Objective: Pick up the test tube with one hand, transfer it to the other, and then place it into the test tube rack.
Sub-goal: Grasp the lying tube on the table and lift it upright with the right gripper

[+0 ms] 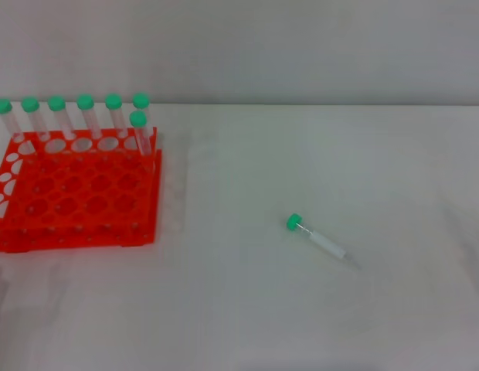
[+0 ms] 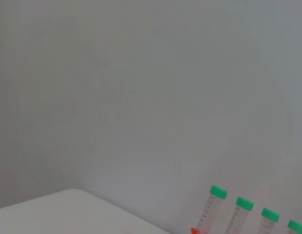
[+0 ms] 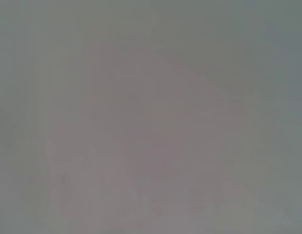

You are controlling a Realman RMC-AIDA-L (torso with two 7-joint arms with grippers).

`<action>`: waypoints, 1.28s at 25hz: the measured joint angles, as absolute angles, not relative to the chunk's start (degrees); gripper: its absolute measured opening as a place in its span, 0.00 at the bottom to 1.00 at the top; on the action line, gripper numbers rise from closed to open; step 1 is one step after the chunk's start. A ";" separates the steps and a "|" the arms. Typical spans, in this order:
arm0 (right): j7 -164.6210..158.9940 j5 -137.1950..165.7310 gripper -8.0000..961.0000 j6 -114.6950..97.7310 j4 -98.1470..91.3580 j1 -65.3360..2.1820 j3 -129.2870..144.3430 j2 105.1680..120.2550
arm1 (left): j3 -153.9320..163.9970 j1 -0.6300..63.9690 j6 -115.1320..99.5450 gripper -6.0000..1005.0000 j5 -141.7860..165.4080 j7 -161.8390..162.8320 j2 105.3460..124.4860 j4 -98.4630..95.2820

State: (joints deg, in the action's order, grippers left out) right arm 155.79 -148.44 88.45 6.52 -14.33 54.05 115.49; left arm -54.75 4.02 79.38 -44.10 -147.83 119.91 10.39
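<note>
From the head view I see the white desk (image 1: 317, 325) with one test tube (image 1: 317, 236) lying flat on it. Its green cap points toward ten o'clock and its thin tip points toward four o'clock. Nothing touches it.

Well apart from it, out at nine o'clock, sits the test tube rack (image 1: 77, 193). It is bright orange-red with rows of round holes. Six other tubes (image 1: 86, 117) with green caps stand up in its far row, at the twelve o'clock side of the rack, and one more tube (image 1: 139, 133) stands just in front of the last of them. The lying tube is not in the rack.

The left wrist view shows me something the head view does not: a wide pale wall (image 2: 141, 97) and a corner of the desk (image 2: 58, 214). It also catches four of the green-capped tubes (image 2: 214, 209) and a tiny bit of the orange-red rack (image 2: 194, 231), but not the lying tube.

The right wrist view is only a flat grey blur. I can make out nothing in it.

I cannot see either hand in any view, so I cannot tell how far the fingers are open or if they hold anything.
</note>
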 joint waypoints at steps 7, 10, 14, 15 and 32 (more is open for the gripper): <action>155.47 -148.45 0.86 88.43 6.51 -14.34 54.13 115.49 | -55.25 4.15 78.83 0.87 -44.58 -147.05 119.93 10.34; 154.82 -148.45 0.86 88.49 6.38 -14.59 54.49 115.49 | -55.10 4.37 78.14 0.87 -45.09 -146.00 119.93 10.59; 150.18 -147.96 0.86 89.05 5.40 -15.03 54.99 115.49 | -54.69 4.39 78.15 0.87 -43.92 -145.77 119.83 10.56; 147.55 -146.84 0.86 89.29 4.03 -15.10 55.52 115.43 | -54.67 4.38 78.26 0.87 -43.70 -145.70 119.79 10.50; 76.28 -82.56 0.85 68.01 -67.84 -16.66 63.46 115.01 | -54.67 4.11 80.48 0.86 -43.63 -145.28 119.61 10.07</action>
